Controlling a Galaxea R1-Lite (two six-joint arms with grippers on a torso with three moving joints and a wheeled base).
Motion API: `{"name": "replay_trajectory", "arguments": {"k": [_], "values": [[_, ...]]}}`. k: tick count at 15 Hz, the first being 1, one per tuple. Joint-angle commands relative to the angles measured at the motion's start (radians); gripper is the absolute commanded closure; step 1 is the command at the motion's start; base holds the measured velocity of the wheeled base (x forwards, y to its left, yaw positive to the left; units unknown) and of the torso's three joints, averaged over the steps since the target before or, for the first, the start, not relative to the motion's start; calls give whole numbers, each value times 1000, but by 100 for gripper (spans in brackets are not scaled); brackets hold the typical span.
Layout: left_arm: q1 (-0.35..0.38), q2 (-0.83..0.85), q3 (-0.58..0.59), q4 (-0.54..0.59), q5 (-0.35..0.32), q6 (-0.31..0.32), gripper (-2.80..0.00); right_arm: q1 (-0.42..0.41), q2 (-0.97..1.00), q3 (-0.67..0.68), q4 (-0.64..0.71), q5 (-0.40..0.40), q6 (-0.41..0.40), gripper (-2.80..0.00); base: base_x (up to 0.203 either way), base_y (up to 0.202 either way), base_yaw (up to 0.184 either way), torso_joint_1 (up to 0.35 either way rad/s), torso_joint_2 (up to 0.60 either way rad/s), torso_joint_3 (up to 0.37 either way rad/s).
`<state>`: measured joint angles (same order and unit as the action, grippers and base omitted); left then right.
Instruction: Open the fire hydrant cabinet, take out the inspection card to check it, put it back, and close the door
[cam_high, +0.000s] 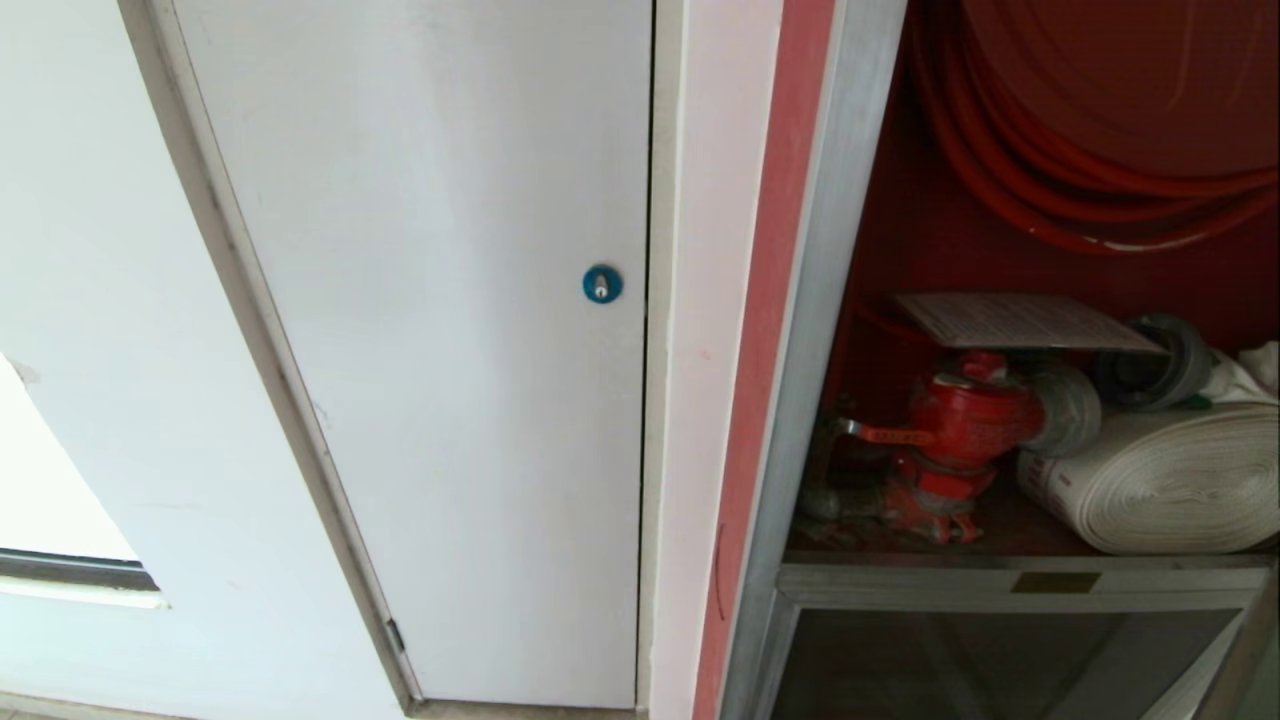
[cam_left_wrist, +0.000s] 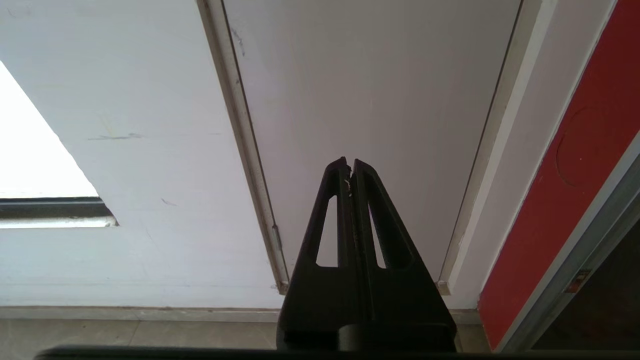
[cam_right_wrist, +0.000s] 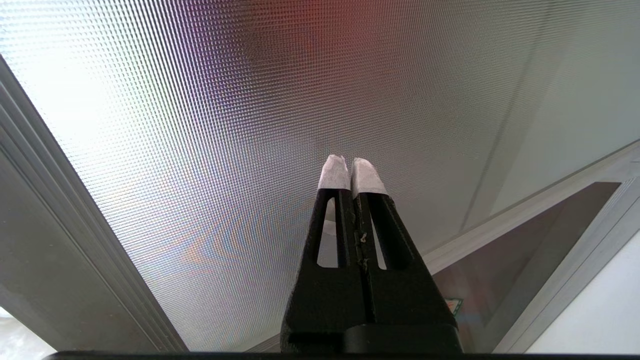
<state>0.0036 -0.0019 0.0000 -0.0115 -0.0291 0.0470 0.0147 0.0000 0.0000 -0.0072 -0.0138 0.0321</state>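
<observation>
The fire hydrant cabinet (cam_high: 800, 300) has a brushed, dull silver metal frame and matt dark red paint inside. The inspection card (cam_high: 1020, 320) looks like thin matt paper. The rolled hose (cam_high: 1170, 490) is coarse white woven cloth. The white panel (cam_high: 430, 350) is smooth, with a glossy blue lock (cam_high: 602, 284).

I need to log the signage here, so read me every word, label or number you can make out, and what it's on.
Nothing reads clearly.
Inspection card: rows of fine print, too small to read.
Red valve: raised lettering and an orange tag, blurred.
White rolled hose: red marks at its end, unreadable.
Brass plate: no legible text.
</observation>
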Motion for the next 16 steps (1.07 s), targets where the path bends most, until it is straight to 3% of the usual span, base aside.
{"name": "replay_trajectory", "arguments": {"k": [1, 16], "values": [[1, 2, 11, -1, 0, -3, 0, 1, 2, 2, 0, 0, 0, 0, 0, 0, 0, 0, 0, 0], [-1, 2, 11, -1, 0, -6, 0, 1, 2, 3, 0, 0, 0, 0, -10, 0, 0, 2, 0, 0]]}}
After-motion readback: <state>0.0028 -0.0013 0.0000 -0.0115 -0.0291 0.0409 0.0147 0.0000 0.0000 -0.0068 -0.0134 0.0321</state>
